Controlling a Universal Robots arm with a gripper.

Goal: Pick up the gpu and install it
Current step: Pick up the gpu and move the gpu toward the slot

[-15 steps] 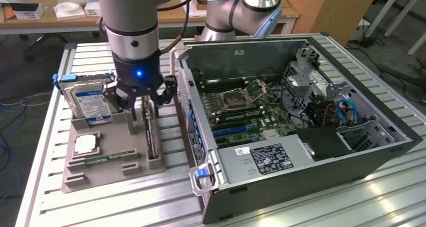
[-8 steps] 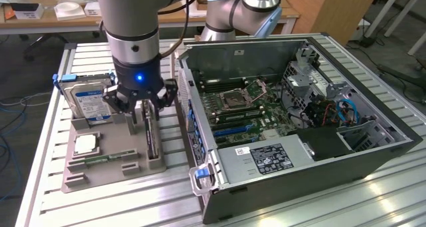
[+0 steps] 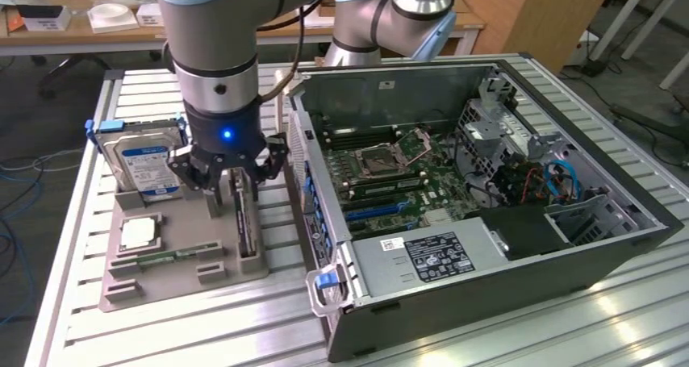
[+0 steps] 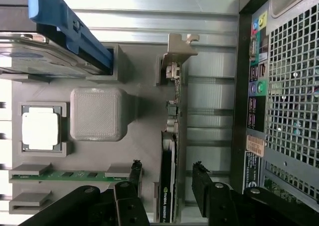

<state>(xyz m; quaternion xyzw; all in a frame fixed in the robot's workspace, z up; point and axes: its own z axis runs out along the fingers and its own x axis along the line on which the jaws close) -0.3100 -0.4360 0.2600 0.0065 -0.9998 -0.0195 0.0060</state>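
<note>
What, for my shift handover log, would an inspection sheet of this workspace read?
Surface: slatted metal table, grey parts tray on it.
Job's things: gpu standing edge-on in a tray slot; computer case open beside the tray.
Clutter: hard drive, processor, memory stick in tray.
Gripper: open, straddling gpu without touching.
Cables: blue and red cables inside case; floor cables.
Surroundings: wooden desk behind.

Exterior view: the gripper [image 3: 231, 198] is covering part of the gpu [image 3: 247, 226], and the arm [image 3: 215, 52] is running off the picture's top edge. Wrist view: the gpu [image 4: 170, 156] is running out of frame between the gripper's [image 4: 167, 165] fingers, and the hard drive [image 4: 45, 61] and computer case [image 4: 289, 86] are being cut by the edges. The white print on the card's edge is reading "NVIDIA QUADRO".
</note>
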